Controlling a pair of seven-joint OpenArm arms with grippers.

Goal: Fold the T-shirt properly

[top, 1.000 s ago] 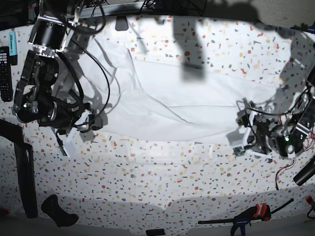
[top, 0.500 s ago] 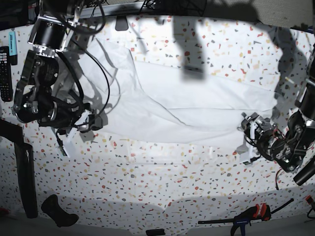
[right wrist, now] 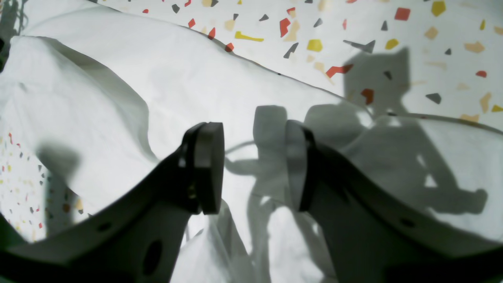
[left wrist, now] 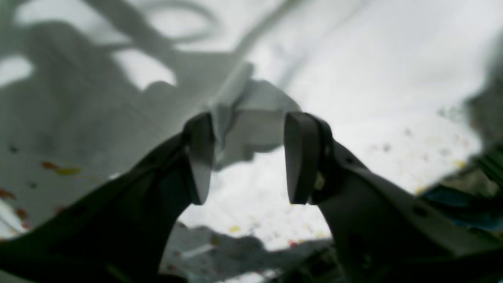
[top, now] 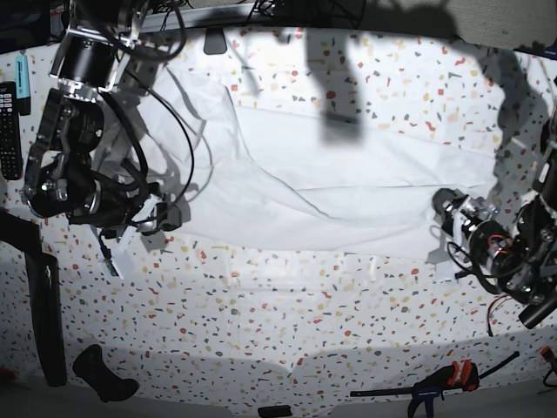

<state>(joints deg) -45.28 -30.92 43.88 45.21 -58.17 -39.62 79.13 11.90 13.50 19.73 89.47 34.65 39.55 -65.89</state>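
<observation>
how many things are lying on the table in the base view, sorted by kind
white cloth T-shirt: 1
black remote control with buttons: 1
teal marker pen: 1
black and red bar clamp: 1
black curved handle-shaped tool: 1
small dark flat item, too small to tell, at the near edge: 1
total: 6

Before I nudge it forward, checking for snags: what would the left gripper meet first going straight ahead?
Most likely the large plain white cloth T-shirt: a raised corner sits just beyond the left gripper, between its open fingers. Depth is blurry.
</observation>
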